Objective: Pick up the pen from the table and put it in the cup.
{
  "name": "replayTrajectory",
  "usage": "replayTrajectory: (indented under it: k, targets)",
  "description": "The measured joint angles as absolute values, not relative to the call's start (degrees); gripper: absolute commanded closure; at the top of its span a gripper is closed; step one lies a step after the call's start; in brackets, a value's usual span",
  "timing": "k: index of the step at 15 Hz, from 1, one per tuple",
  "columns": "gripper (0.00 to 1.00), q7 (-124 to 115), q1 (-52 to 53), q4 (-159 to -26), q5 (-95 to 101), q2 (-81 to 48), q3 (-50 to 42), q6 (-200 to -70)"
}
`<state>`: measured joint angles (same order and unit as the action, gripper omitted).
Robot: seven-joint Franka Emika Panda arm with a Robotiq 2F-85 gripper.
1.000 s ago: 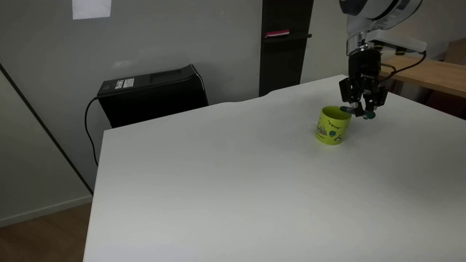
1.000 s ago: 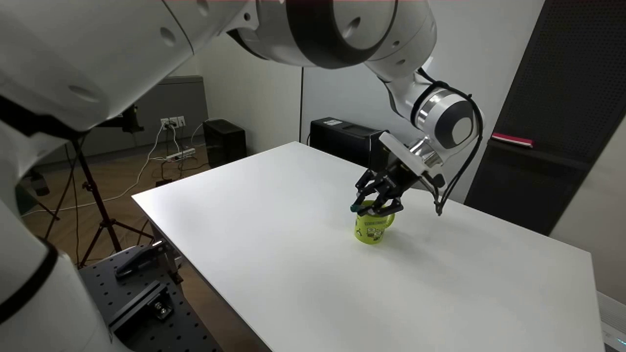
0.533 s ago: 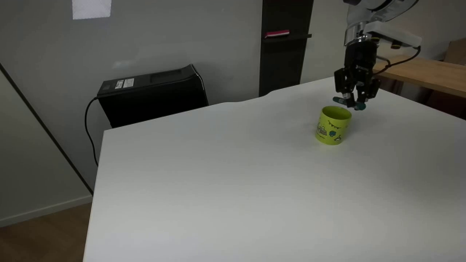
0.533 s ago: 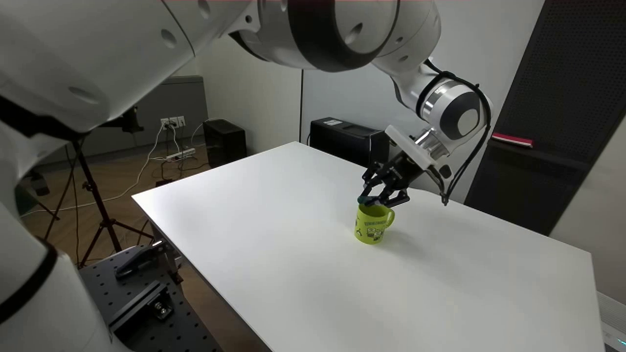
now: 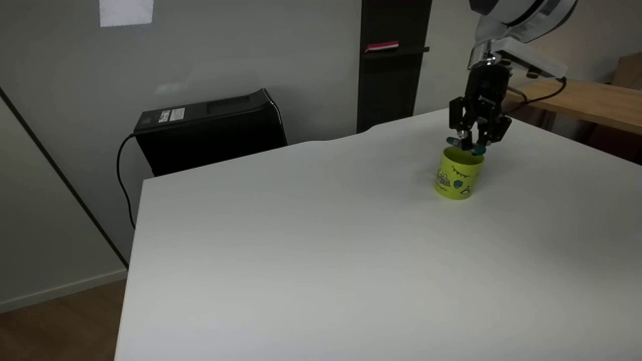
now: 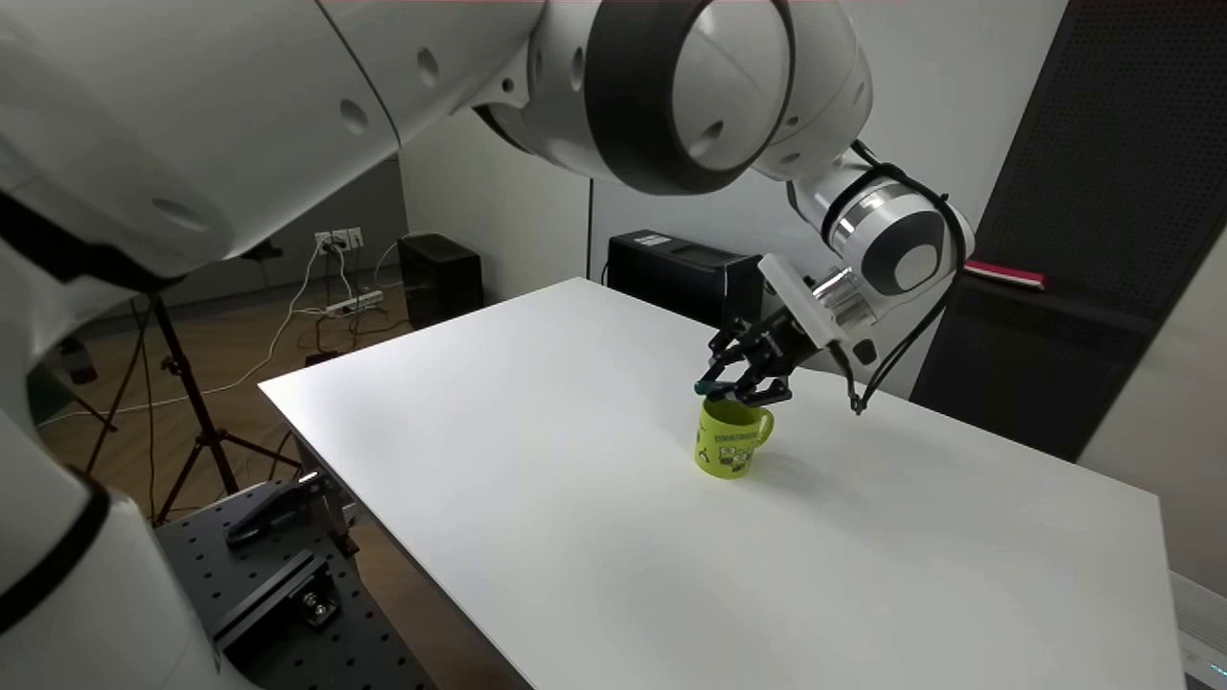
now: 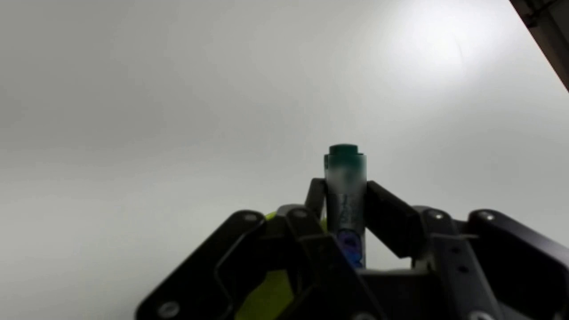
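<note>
Most of the cup [image 7: 267, 295] hides, in the wrist view, behind the claw [image 7: 345, 194] clamped on the pen [image 7: 346, 206]

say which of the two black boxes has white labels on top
The black box nearer the gripper: white labels show on its top. The other box by the power strip shows none.

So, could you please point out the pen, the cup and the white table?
Pen [image 7: 346, 206], wrist view: on its barrel.
Cup [image 5: 457, 176], in an exterior view: printed outer wall.
White table [image 5: 351, 240], in an exterior view: its top surface.
</note>
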<state>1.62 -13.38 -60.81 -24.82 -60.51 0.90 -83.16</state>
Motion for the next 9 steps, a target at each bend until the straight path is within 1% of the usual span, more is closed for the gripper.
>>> replayTrajectory:
  k: [9]
  targets:
    - [0.93,-2.4,-13.1,-56.2,-25.5,-61.9,1.9,-79.9]
